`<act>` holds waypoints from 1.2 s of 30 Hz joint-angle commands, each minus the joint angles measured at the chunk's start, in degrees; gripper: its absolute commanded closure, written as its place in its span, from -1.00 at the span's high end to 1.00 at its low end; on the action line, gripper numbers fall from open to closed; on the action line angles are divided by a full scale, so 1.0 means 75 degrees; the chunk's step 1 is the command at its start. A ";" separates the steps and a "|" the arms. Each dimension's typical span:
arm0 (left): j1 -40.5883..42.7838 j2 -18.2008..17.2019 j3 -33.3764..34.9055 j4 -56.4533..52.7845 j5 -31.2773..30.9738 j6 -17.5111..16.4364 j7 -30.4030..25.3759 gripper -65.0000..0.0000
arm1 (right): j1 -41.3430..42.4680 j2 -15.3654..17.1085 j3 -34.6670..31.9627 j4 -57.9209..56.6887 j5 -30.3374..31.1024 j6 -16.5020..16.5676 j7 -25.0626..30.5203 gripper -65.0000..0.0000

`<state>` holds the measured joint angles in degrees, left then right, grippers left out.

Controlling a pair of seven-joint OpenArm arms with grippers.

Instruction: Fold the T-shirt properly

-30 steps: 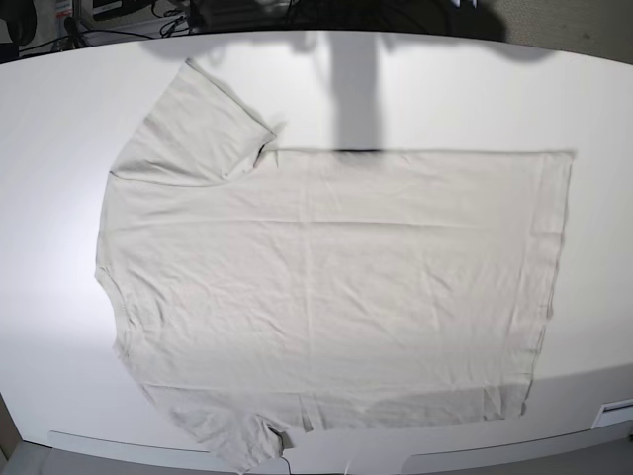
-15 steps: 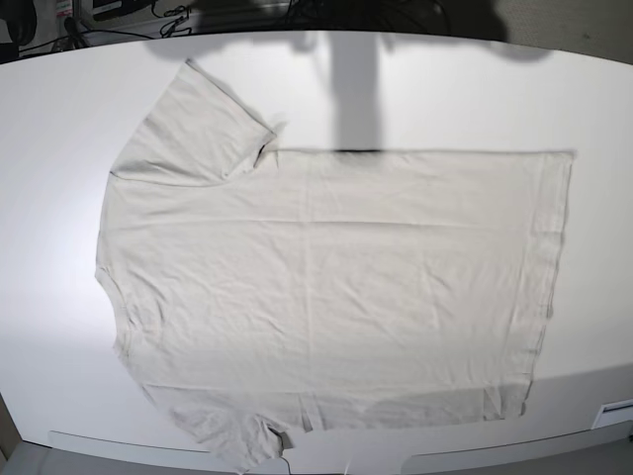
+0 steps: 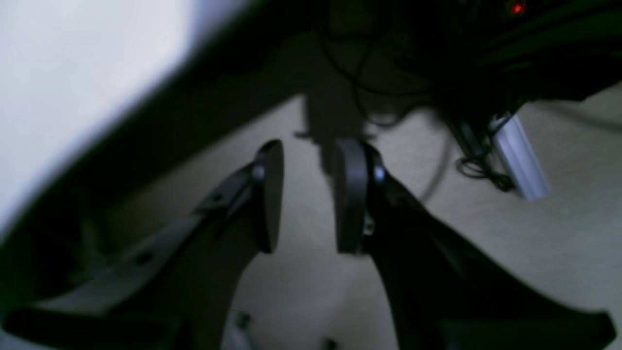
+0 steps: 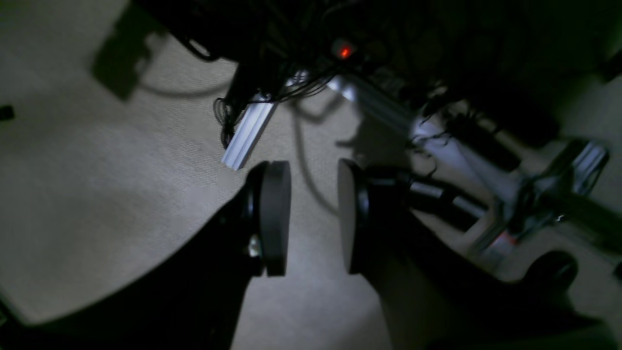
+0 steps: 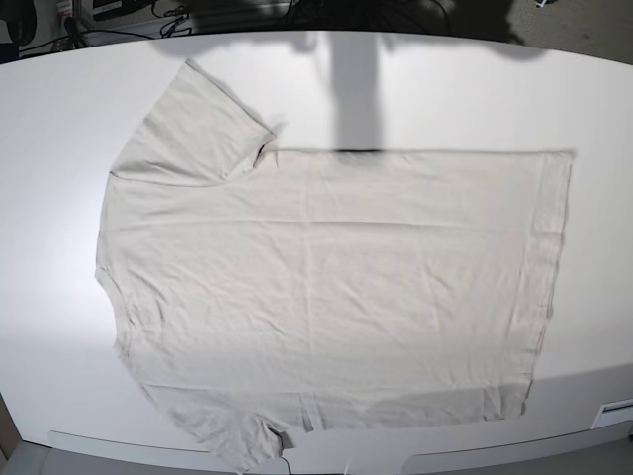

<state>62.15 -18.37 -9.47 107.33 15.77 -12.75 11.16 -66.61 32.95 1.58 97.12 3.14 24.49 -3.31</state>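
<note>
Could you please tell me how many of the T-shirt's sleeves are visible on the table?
2: one sleeve spread at the T-shirt's far left corner, the other sleeve at the near table edge, partly cut off.

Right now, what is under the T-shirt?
The T-shirt lies spread flat on the white table, which shows all around it. The part of the tabletop beneath the cloth is covered, so I cannot say whether anything else lies there; no bump shows.
</note>
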 commanded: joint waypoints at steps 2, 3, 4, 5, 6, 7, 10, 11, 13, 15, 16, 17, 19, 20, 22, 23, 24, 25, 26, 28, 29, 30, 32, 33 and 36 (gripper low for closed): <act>0.0137 -0.0233 -0.0032 0.0600 0.0373 0.0017 0.0160 -0.40 | -0.0242 0.0175 0.0181 0.0498 0.0012 0.0055 -0.0082 -0.45; 0.0137 -0.0321 -0.0032 0.0833 0.0568 0.0017 0.0297 -0.36 | -0.0268 0.0224 0.0256 0.0699 -0.0006 0.0055 -0.0201 -0.45; 0.0134 -0.0414 -0.0032 0.1058 0.0743 0.0017 0.0405 -0.33 | -0.0265 0.0280 0.0329 0.0886 -0.0017 0.0055 -0.0356 -0.45; 0.0134 -0.0513 -0.0032 0.1259 0.0895 0.0020 0.0434 -0.28 | -0.0262 0.0321 0.0402 0.1061 -0.0017 0.0055 -0.0463 -0.45; 0.0131 -0.0624 -0.0032 0.1431 0.1008 0.0020 0.0455 -0.25 | -0.0262 0.0353 0.0487 0.1233 -0.0017 0.0055 -0.0481 -0.45; 0.0105 -0.0729 -0.0032 0.1580 0.1139 0.0020 0.0452 -0.22 | -0.0262 0.0393 0.0568 0.1402 -0.0017 0.0055 -0.0481 -0.45; -0.0163 -0.1011 -0.0032 0.1763 0.1501 0.0023 0.0446 -0.21 | -0.0204 0.0431 0.0868 0.1856 -0.0082 0.0006 -0.0484 -0.45; -0.0323 -0.1090 -0.0032 0.1760 0.1571 0.0020 0.0446 -0.21 | -0.0175 0.0431 0.0956 0.1979 -0.0233 -0.0012 -0.0484 -0.45; -0.0635 -0.1241 -0.0032 0.1760 0.1702 0.0012 0.0323 -0.21 | -0.0009 0.0434 0.1046 0.2157 -0.0656 -0.0009 -0.0487 -0.45; -0.0903 -0.1434 -0.0032 0.1760 0.2040 -0.0125 -0.0085 -0.21 | 0.0254 0.0434 0.1035 0.2224 -0.1239 0.0000 -0.0487 -0.42; -0.1032 -0.1547 -0.0032 0.1760 0.2209 -0.0254 -0.0350 -0.21 | 0.0408 0.0431 0.1020 0.2224 -0.1495 0.0003 -0.0487 -0.36; -0.1151 -0.1661 -0.0032 0.1751 0.2419 -0.0487 -0.0653 -0.21 | 0.0560 0.0431 0.0991 0.2224 -0.1693 0.0015 -0.0498 -0.29; -0.1399 -0.1853 -0.0032 0.1714 0.2859 -0.0950 -0.1026 -0.21 | 0.0842 0.0431 0.0918 0.2224 -0.1874 0.0023 -0.0731 -0.20; -0.1527 -0.1903 -0.0032 0.1652 0.2911 -0.1058 -0.1040 -0.21 | 0.0976 0.0431 0.0868 0.2224 -0.1888 0.0029 -0.0912 -0.20; -0.1859 -0.1915 -0.0032 0.1425 0.3019 -0.1116 -0.1043 -0.21 | 0.1224 0.0431 0.0769 0.2224 -0.1944 0.0041 -0.1239 -0.20; -0.2025 -0.1915 -0.0032 0.1291 0.3042 -0.1142 -0.1064 -0.21 | 0.1329 0.0428 0.0717 0.2224 -0.2020 0.0055 -0.1317 -0.20; -0.2194 -0.1918 -0.0032 0.1145 0.3037 -0.1145 -0.1102 -0.21 | 0.1411 0.0431 0.0664 0.2224 -0.2022 0.0055 -0.1341 -0.20; -0.2349 -0.1918 -0.0032 0.0970 0.3040 -0.1177 -0.1145 -0.21 | 0.1466 0.0431 0.0618 0.2224 -0.2022 0.0052 -0.1338 -0.20; -0.2503 -0.1923 -0.0032 0.0775 0.3040 -0.1326 -0.1253 -0.21 | 0.1527 0.0428 0.0571 0.2224 -0.2022 0.0052 -0.1338 -0.20; -0.2809 -0.2046 -0.0029 0.0332 0.3040 -0.1670 -0.1550 -0.22 | 0.1652 0.0425 0.0498 0.2224 -0.2022 0.0052 -0.1341 -0.20; -0.2964 -0.2145 -0.0029 0.0096 0.3040 -0.1786 -0.1722 -0.22 | 0.1708 0.0425 0.0478 0.2224 -0.2022 0.0052 -0.1343 -0.20; -0.3107 -0.2247 -0.0029 -0.0131 0.3040 -0.1856 -0.1868 -0.22 | 0.1746 0.0423 0.0478 0.2224 -0.2020 0.0052 -0.1343 -0.20; -0.3386 -0.2463 -0.0023 -0.0533 0.3040 -0.1958 -0.2052 -0.22 | 0.1775 0.0411 0.0478 0.2224 -0.2020 0.0052 -0.1393 -0.20; -0.3523 -0.2567 -0.0023 -0.0699 0.3031 -0.2031 -0.2092 -0.22 | 0.1772 0.0408 0.0478 0.2224 -0.2020 0.0052 -0.1399 -0.20; -0.3926 -0.2888 0.0050 -0.1043 0.2795 -0.2317 -0.2127 -0.22 | 0.1772 0.0408 0.0478 0.2224 -0.2020 0.0050 -0.1402 -0.20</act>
<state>32.82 -39.03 -8.75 98.91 37.17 -30.59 -4.34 -52.84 35.46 4.82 112.97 -12.05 25.17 -14.48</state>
